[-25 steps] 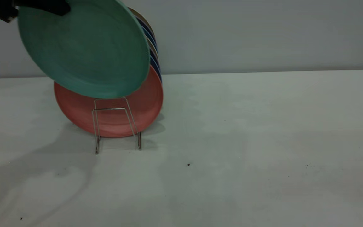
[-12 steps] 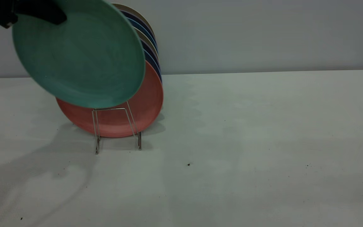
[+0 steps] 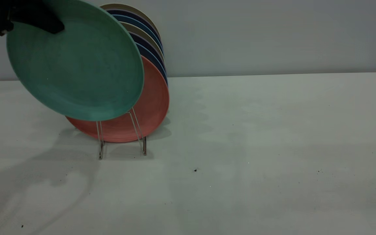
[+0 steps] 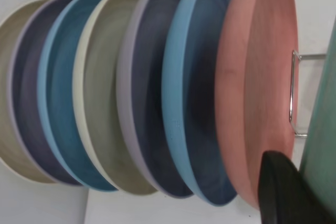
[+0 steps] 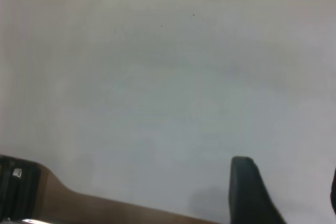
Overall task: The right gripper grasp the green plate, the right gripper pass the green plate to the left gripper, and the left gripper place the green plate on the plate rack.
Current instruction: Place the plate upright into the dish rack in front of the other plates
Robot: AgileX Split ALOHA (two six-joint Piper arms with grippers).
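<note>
Left pincer (image 3: 31, 19) clamped on upper rim of green plate (image 3: 75, 62), plate tilted in the air just above plate rack (image 3: 121, 130), overlapping pink plate (image 3: 148, 104), right pincer (image 5: 283, 192) apart over table (image 3: 256, 147)

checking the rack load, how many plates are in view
8. Seven stand on edge in the plate rack, the salmon-pink plate at the front. The green plate hangs in the left gripper before it. More may be hidden behind.
</note>
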